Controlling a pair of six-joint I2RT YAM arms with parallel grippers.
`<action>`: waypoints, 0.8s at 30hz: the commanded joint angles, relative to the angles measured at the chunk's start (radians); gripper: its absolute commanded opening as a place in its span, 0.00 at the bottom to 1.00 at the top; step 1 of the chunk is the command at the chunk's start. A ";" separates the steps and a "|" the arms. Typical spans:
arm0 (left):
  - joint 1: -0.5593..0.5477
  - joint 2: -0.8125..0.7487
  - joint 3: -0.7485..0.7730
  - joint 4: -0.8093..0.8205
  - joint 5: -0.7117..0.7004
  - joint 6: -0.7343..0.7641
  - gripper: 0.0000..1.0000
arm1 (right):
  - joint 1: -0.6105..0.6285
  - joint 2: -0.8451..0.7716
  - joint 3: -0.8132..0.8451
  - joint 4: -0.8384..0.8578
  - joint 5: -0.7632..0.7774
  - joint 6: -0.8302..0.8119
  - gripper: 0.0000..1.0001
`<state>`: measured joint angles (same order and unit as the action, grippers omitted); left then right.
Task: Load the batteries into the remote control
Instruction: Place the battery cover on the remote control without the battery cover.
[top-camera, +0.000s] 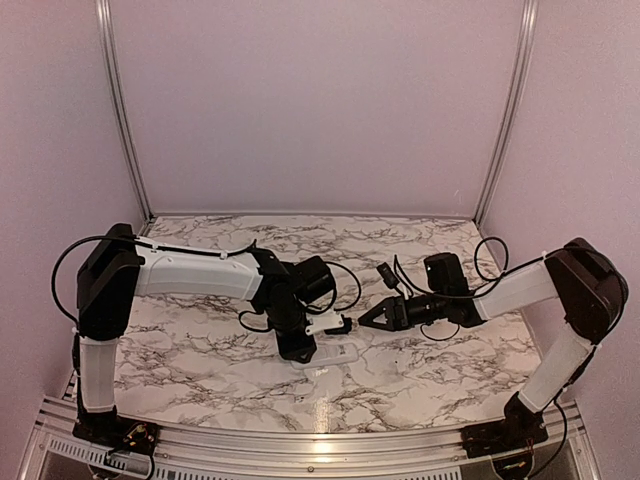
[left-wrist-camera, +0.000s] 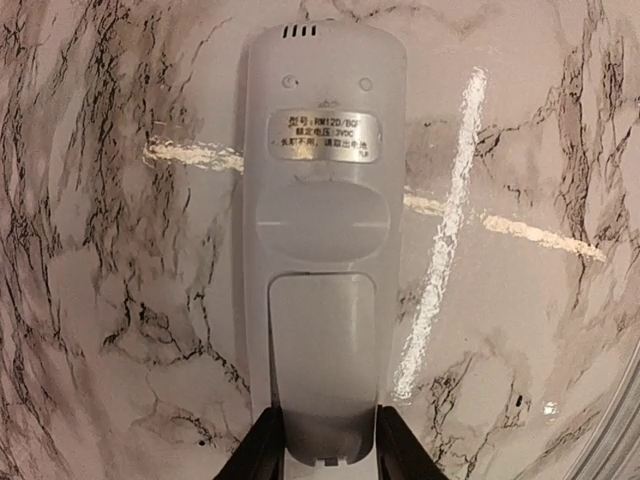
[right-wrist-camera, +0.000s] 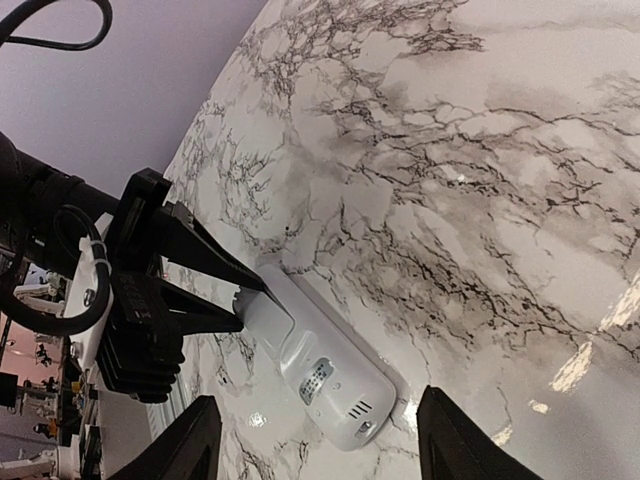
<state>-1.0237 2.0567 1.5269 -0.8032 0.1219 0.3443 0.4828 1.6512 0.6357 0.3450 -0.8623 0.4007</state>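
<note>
The white remote control (top-camera: 340, 352) lies face down on the marble table, its back with a silver label (left-wrist-camera: 325, 135) and closed battery cover (left-wrist-camera: 322, 350) facing up. My left gripper (left-wrist-camera: 328, 450) clasps the cover end of the remote, one black finger at each side of the cover. My right gripper (right-wrist-camera: 325, 445) is open and empty, hovering just off the remote's other end (right-wrist-camera: 350, 410); it faces the left gripper (right-wrist-camera: 200, 290). It shows in the top view (top-camera: 365, 322) right of the remote. No batteries are in view.
The marble tabletop (top-camera: 220, 340) is bounded by plain walls with metal corner posts (top-camera: 122, 110) and a metal rail along the near edge (top-camera: 320, 440). Black cables (top-camera: 400, 275) loop off the right arm near the middle.
</note>
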 joint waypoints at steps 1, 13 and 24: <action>0.002 0.030 0.032 -0.022 0.003 -0.004 0.33 | -0.009 0.004 -0.001 0.023 -0.009 0.005 0.65; 0.002 -0.022 0.009 0.027 -0.023 -0.018 0.42 | -0.009 -0.005 0.001 0.029 -0.024 0.007 0.64; 0.035 -0.235 -0.167 0.206 -0.028 -0.117 0.45 | 0.037 -0.081 0.020 -0.029 -0.011 -0.033 0.54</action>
<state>-1.0191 1.9347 1.4387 -0.7136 0.1036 0.2962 0.4915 1.6115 0.6331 0.3542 -0.8875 0.3927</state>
